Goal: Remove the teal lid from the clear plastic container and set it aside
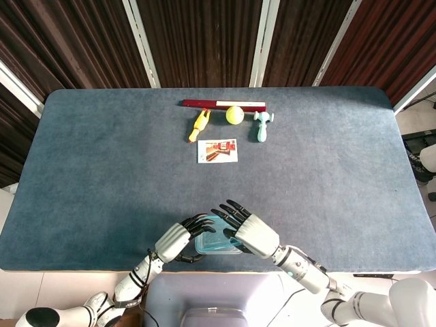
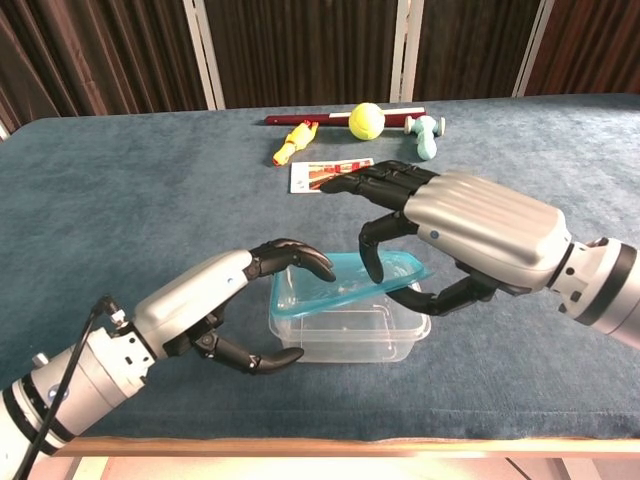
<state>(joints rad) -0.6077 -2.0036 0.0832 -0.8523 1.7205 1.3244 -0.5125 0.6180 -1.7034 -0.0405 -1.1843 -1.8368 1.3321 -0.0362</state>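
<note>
A clear plastic container (image 2: 352,335) stands near the table's front edge. Its teal lid (image 2: 340,289) lies tilted on it, right side raised off the rim and left side low. My right hand (image 2: 478,233) pinches the lid's right edge, one finger curled onto the top and the thumb underneath. My left hand (image 2: 214,303) grips the container's left end, fingers over the top left corner and thumb along the front wall. In the head view the two hands, left hand (image 1: 175,240) and right hand (image 1: 251,232), cover most of the lid (image 1: 212,242).
Far across the blue table (image 1: 102,170) lie a red and white stick (image 1: 223,104), a yellow toy (image 1: 199,125), a yellow ball (image 1: 234,114) and a teal toy (image 1: 262,125). A printed card (image 1: 217,150) lies just nearer.
</note>
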